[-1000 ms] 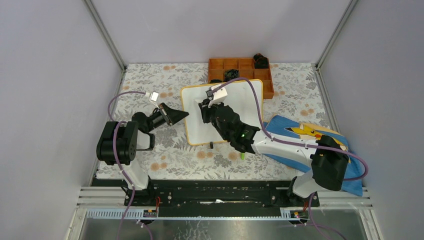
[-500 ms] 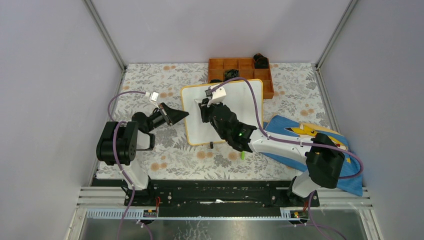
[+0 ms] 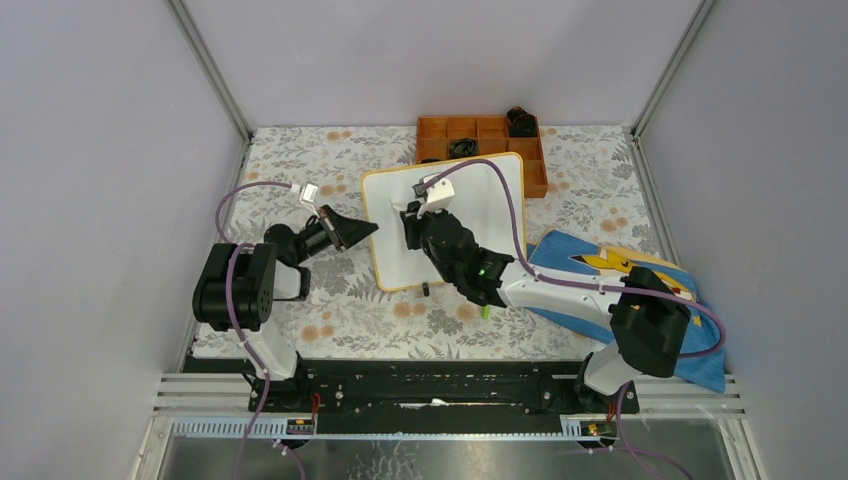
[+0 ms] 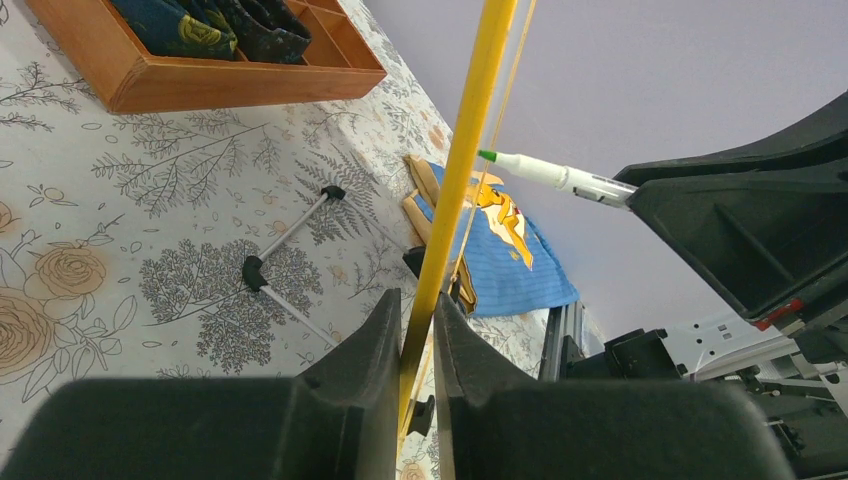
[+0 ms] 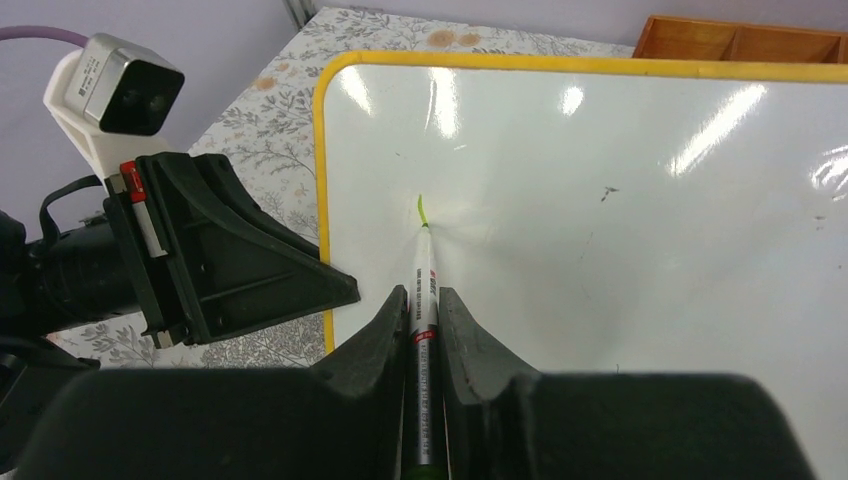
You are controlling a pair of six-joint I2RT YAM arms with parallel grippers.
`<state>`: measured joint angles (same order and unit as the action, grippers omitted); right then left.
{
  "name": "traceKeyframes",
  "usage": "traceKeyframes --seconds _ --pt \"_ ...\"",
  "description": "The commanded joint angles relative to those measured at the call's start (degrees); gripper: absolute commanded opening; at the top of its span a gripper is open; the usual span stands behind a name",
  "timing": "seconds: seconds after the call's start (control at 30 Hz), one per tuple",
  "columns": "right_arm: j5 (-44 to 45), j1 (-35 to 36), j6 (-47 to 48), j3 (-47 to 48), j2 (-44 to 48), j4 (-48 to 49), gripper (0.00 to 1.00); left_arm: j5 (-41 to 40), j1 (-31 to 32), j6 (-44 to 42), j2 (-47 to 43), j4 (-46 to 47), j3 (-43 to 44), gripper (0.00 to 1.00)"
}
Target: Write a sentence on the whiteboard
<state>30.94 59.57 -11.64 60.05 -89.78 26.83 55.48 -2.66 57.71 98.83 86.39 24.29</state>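
The whiteboard [image 3: 480, 210] with its orange-yellow frame stands tilted on the floral table. My left gripper [image 3: 372, 231] is shut on its left frame edge [image 4: 455, 190]. My right gripper [image 3: 408, 212] is shut on a white marker [image 5: 425, 290] with a green tip. The tip touches the board [image 5: 600, 230] near its upper left. A single short light-green stroke [image 5: 421, 209] shows at the tip. No words show on the board. The marker also shows in the left wrist view [image 4: 555, 176], past the board's edge.
An orange compartment tray [image 3: 483, 135] with dark rolled items stands behind the board. A blue cartoon-print cloth [image 3: 610, 275] lies at the right under my right arm. The board's black-tipped support legs [image 4: 285, 262] rest on the table.
My right gripper has moved slightly down the board with the marker. The left gripper and the board have stayed put.
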Motion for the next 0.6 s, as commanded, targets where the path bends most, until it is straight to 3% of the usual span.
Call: traceKeyframes --seconds 0.0,0.37,0.5,0.57 --pt "2.56 -0.51 -0.56 -1.41 2.14 1.18 0.0 -0.73 -0.07 -0.57 -0.92 3.13 -0.52 0.18" --pt "2.26 -0.55 -1.05 -3.95 4.69 1.67 0.0 -0.51 0.23 -0.38 -0.83 3.34 -0.56 0.19" --pt "1.62 -0.46 -0.95 -3.05 6.34 1.97 0.0 -0.29 0.46 -0.24 -1.12 3.18 -0.48 0.48" --pt "1.44 -0.48 -0.77 -2.68 7.23 1.84 0.0 -0.35 0.45 -0.15 -1.34 3.11 -0.47 0.53"
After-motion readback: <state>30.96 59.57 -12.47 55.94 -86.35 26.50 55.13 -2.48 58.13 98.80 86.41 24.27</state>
